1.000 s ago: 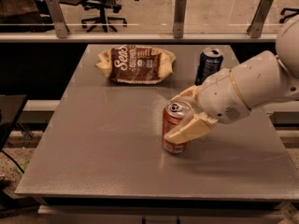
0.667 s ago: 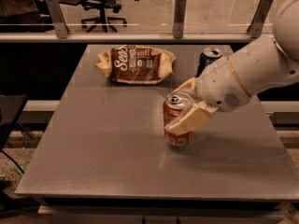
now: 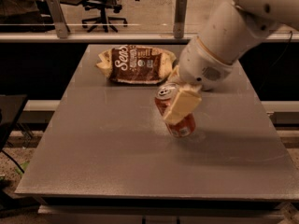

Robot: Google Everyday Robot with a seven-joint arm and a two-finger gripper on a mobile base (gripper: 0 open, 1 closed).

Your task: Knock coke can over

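The hand (image 3: 180, 105) hung low over the middle of the tabletop (image 3: 107, 157), at the end of a thick white arm (image 3: 219, 45) that came down from the upper right. It was set right against the coke can (image 3: 183, 126), and its cream-coloured front part lay slantwise across the near side of the can, hiding much of the red body. The hand was closed on the can. The can sat directly under and within the hand, tilted rather than upright: its silver top with the pull tab leaned up and to the left of the hand, while its lower edge hung just above the tabletop, below and slightly to the right of the hand. A faint shadow spread on the tabletop beside that lower edge. Behind the hand and to its left, near but apart from it, a brown snack bag (image 3: 135, 64) with white lettering lay flat. Well beyond the hand, past the far edge, an office chair (image 3: 100, 10) stood on the floor.
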